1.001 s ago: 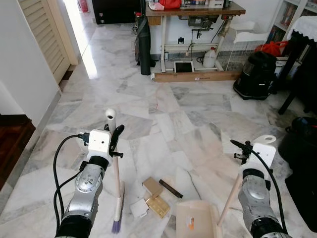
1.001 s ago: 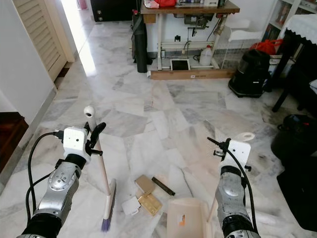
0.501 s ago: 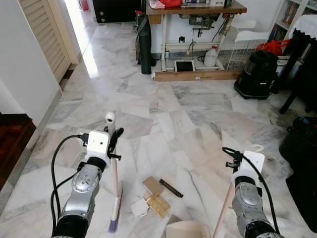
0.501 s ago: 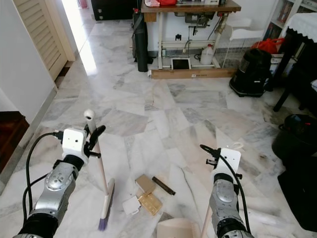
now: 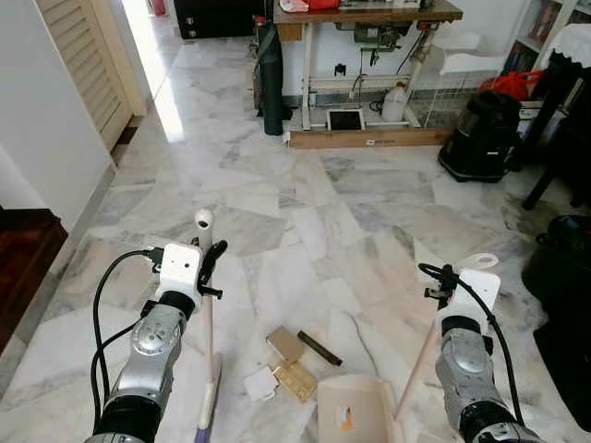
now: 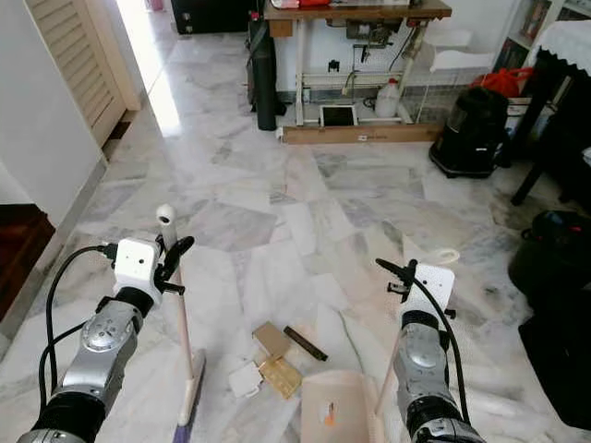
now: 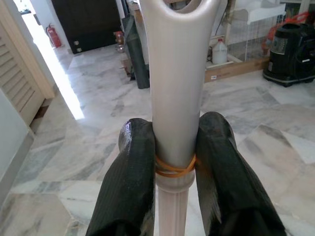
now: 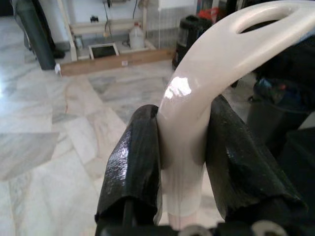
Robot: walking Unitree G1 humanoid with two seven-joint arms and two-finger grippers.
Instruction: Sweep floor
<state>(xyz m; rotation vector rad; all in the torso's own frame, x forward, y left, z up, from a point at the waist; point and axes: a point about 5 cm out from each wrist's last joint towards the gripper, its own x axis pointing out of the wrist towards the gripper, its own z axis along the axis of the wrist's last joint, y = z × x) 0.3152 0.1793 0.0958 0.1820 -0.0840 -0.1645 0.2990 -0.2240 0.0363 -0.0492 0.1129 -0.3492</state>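
My two silver arms reach forward and down, elbows low, wrists raised. My left gripper (image 7: pixel 176 162) has its black fingers (image 7: pixel 129 187) clamped on either side of the pale grey broom handle (image 7: pixel 177 88). My right gripper (image 8: pixel 183 152) pinches the cream curved dustpan handle (image 8: pixel 206 83) the same way, both fingers pressed against it.

Marble floor (image 5: pixel 305 221) carries scattered litter (image 5: pixel 288 362), a dustpan (image 5: pixel 351 413) and broom head (image 5: pixel 207 415).
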